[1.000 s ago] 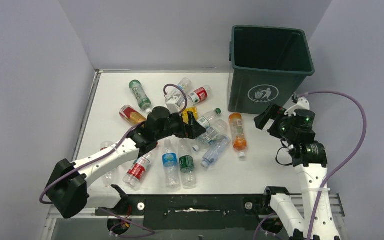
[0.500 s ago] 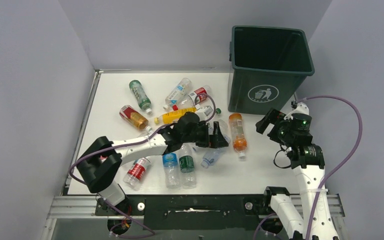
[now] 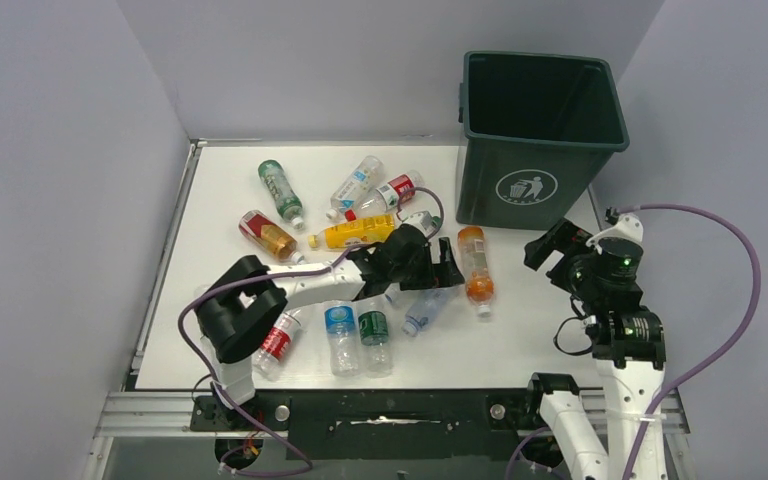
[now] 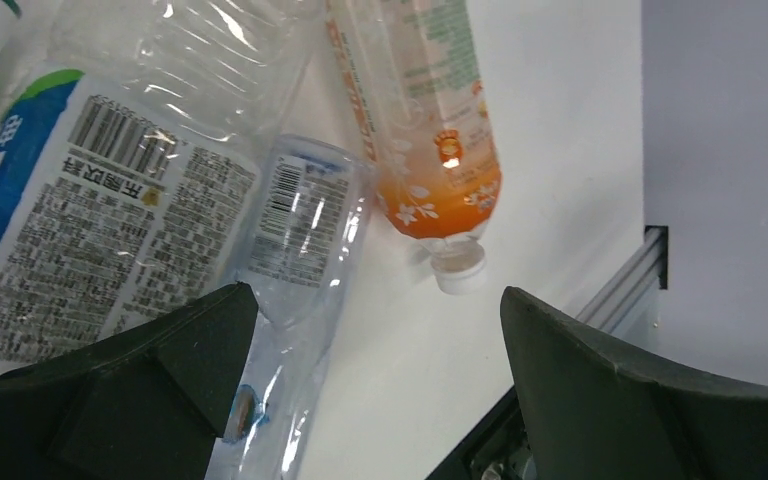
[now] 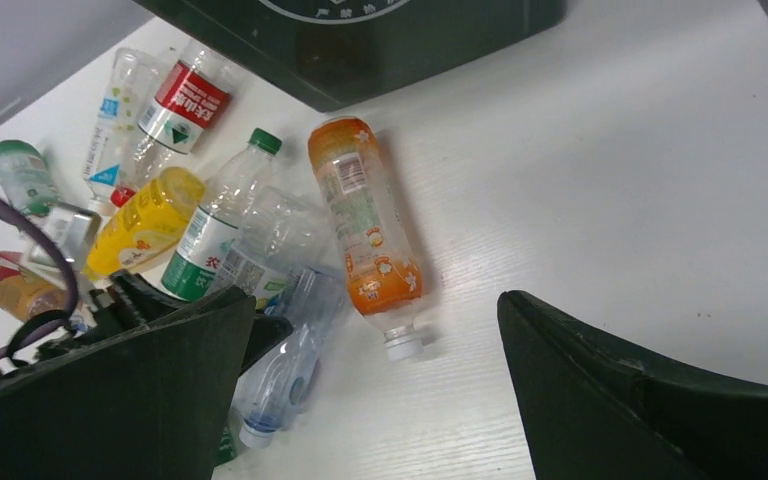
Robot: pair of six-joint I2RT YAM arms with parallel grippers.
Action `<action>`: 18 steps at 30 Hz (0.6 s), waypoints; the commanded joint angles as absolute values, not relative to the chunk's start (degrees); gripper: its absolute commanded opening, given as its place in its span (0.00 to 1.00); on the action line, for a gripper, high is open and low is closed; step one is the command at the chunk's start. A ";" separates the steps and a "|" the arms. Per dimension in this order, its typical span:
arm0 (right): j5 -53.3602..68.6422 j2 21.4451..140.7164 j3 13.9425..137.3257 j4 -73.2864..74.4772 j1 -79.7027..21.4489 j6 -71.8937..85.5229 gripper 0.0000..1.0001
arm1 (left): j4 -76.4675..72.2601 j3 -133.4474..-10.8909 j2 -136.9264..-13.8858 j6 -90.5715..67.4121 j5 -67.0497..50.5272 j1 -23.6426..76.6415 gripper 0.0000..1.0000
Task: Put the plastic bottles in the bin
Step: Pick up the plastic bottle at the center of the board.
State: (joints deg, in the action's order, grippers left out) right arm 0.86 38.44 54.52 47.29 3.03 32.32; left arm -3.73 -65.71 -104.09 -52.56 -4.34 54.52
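Eleven or twelve bottles (image 3: 341,330) lie scattered on the table (image 3: 220,180) in the top view, and none shows inside the bin (image 3: 543,130). The left jaws stand apart low over the heap. The right jaws, also apart and empty, hang near the bin's front corner.

From the left wrist, a clear bottle (image 4: 300,230) lies just inside the left jaw. The orange bottle (image 4: 430,150) lies ahead, nearer the middle of the gap. Whether either jaw touches plastic I cannot tell.

From the right wrist, the orange bottle (image 5: 365,225) lies between the jaws, with the bin beyond.

The bottles lie against each other, so closing here could pinch two at once or squirt a thin crumpled one sideways. Both arms face the same bottle and could clash.
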 commanded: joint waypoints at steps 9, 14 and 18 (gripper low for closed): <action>0.00 35.79 55.73 47.19 3.40 34.19 0.98 | -0.99 -75.80 -108.10 -53.42 2.55 57.60 0.95; 0.46 36.20 55.74 47.60 3.39 33.85 0.98 | 2.96 -78.72 -110.21 -51.17 4.67 58.26 0.95; 1.08 35.68 55.59 47.80 3.42 33.68 0.98 | 9.35 -79.08 -108.48 -43.51 9.09 59.33 0.96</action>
State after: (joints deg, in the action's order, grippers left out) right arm 0.62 36.23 55.48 48.38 3.03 33.69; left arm 2.63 -76.73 -109.47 -51.13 3.44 58.39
